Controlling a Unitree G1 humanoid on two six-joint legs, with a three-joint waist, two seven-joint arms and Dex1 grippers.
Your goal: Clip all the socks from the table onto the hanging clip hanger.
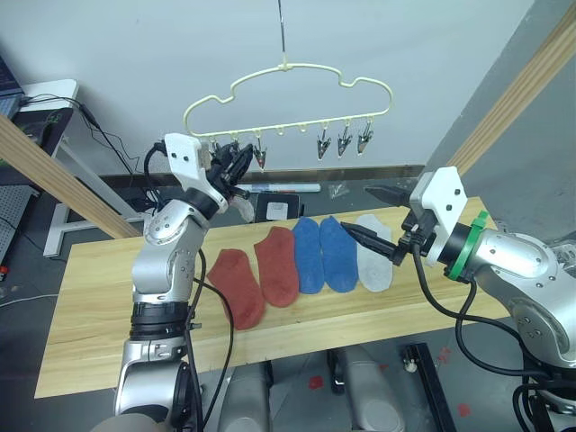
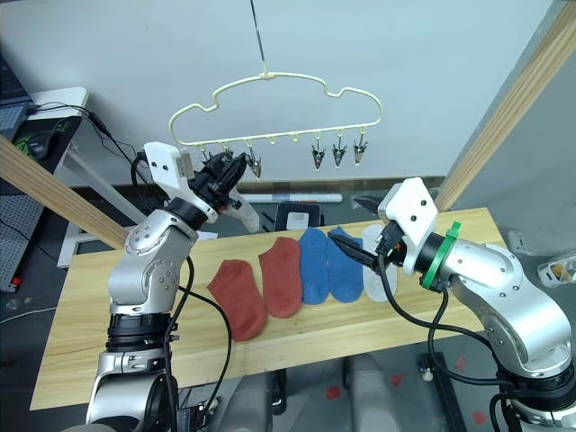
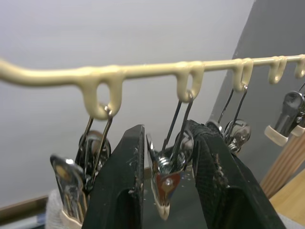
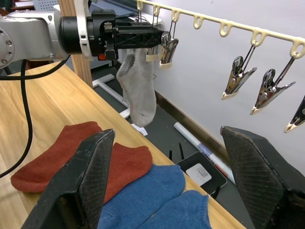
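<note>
One grey sock [image 4: 139, 86] already hangs from the clip hanger [image 1: 288, 88], at its left end. My left jaws [image 3: 164, 181] sit around a silver clip [image 3: 163, 183] there without quite pinching it. My right jaws [image 1: 378, 225] are spread wide above the other grey sock [image 1: 373, 261], lying on the tabletop [image 1: 99, 315] beside two blue socks [image 1: 324, 255] and two rust-red socks [image 1: 256, 277]. I judge the next move is closing my left jaws on that clip.
</note>
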